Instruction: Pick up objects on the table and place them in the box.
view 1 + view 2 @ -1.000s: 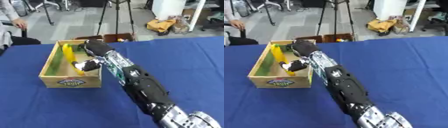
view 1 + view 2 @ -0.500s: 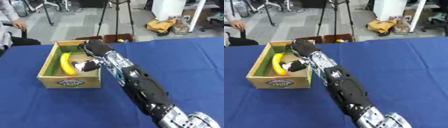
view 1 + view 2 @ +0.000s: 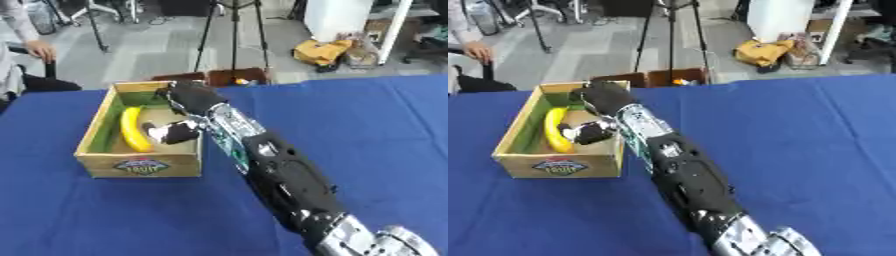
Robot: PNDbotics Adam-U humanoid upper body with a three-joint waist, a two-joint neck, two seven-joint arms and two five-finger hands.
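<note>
A wooden fruit box (image 3: 138,165) stands on the blue table (image 3: 376,125) at the left. A yellow banana (image 3: 131,129) lies flat inside it, lengthwise, beside the green inside of the left wall. My right arm reaches from the lower right up to the box. My right hand (image 3: 188,99) hovers over the box's right half, open, its fingertips (image 3: 171,133) pointing sideways just right of the banana and apart from it. My left hand shows in neither view.
Low brown boxes (image 3: 232,77) sit just past the table's far edge behind the fruit box. A tripod (image 3: 232,30) stands on the floor beyond. Blue cloth stretches to the right and in front of the box.
The banana, held tilted over the box a second ago, has come down and now lies flat inside. My right hand has let go of it and stays above the box.
</note>
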